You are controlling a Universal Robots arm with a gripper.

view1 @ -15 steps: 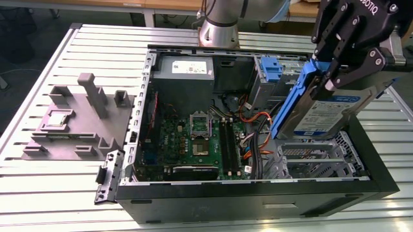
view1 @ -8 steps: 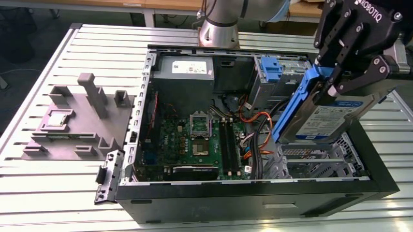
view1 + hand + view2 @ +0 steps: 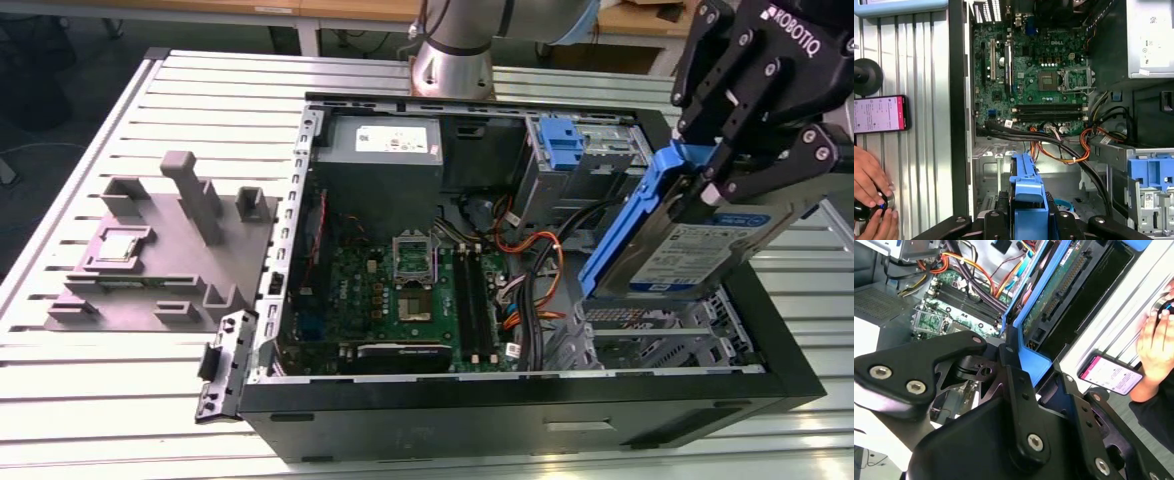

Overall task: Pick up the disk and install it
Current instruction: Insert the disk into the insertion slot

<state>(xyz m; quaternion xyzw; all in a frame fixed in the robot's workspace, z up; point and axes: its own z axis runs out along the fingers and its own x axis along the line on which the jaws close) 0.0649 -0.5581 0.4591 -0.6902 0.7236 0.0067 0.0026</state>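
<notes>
Exterior view: gripper (image 3: 731, 178) is clamped on the disk (image 3: 694, 250), jaws pressing its blue frame. Disk hangs tilted, label facing out, clear of the counter (image 3: 120, 400) and over the open PC case (image 3: 534, 420). Drive cage (image 3: 654, 335) sits just below the gripper, w/ a blue bracket (image 3: 561, 145) beyond it. Judging: pick-up done, install step in hand. Seating prob. calls for squaring the tilted disk w/ the cage and clearing the cables (image 3: 534, 260) beside it. Cage opening is partly hidden behind the disk.

Second wrist view: gripper links are close up, disk frame pinched btwn them, circuit-board side showing. Motherboard (image 3: 954, 300) lies beyond the gripper. A person's hand (image 3: 1156, 340) and a phone (image 3: 1111, 375) are off to one side. Exact pad contact is hidden by the linkage.

First wrist view: disk is edge-on, sticking out ahead of the gripper, cage floor under it, motherboard farther ahead. Can't make out the disk's connector end.
</notes>
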